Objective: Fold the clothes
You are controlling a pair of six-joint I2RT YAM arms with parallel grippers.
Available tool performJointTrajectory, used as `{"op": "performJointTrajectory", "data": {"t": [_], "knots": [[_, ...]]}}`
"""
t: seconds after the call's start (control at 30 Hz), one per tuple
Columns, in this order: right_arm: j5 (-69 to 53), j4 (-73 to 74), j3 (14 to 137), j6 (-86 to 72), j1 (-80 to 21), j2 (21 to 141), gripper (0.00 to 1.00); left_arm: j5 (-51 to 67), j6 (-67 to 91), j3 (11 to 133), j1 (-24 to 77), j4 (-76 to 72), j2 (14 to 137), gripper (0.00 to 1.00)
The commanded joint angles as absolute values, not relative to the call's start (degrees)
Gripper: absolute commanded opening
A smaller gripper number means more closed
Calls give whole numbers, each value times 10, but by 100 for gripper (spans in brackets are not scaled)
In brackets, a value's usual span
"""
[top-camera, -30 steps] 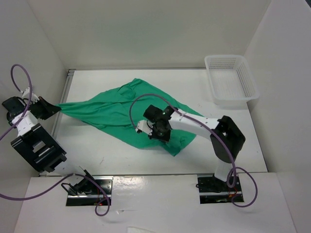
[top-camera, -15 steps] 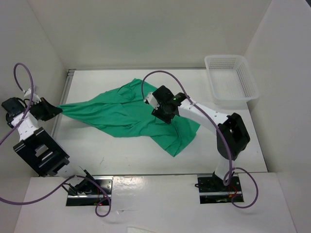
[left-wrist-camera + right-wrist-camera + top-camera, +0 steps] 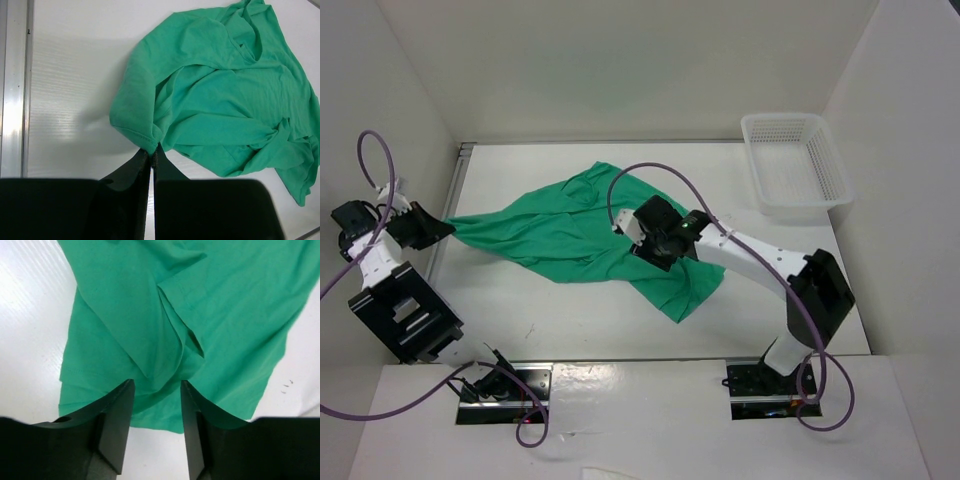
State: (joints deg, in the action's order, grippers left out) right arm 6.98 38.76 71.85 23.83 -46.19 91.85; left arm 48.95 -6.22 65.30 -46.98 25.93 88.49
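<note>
left fingers (image 3: 131, 172) pressed together, arm out left; right fingers (image 3: 116, 426) apart, pointing down

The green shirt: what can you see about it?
The shirt is plain emerald green, thin and soft-looking, with no print. It lies crumpled on the white table, pulled to a point toward the left. The left claw is shut on that edge. The right claw hangs open over folds at its other end; whether it touches is unclear.

A white rectangular plastic mesh basket (image 3: 796, 165) stands upright at the far right corner of the flat white table (image 3: 570, 320). A thin silver metal strip (image 3: 460, 170) runs along the table's left edge. Plain white walls (image 3: 620, 70) enclose the table.
</note>
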Motion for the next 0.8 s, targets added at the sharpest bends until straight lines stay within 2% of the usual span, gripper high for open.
{"op": "performJointTrajectory", "data": {"t": [0.0,0.27,0.5,0.77], "knots": [[64,337,723,240,-460,968,48,511,-76,657,-461,261,860,8],[93,313,816,175,-460,1071,47,472,-59,669,-461,315,810,9],[106,285,804,161,-460,1084,45,467,-53,657,-461,309,740,12],[106,285,804,172,-444,1100,45,467,-53,657,-461,309,757,13]]}}
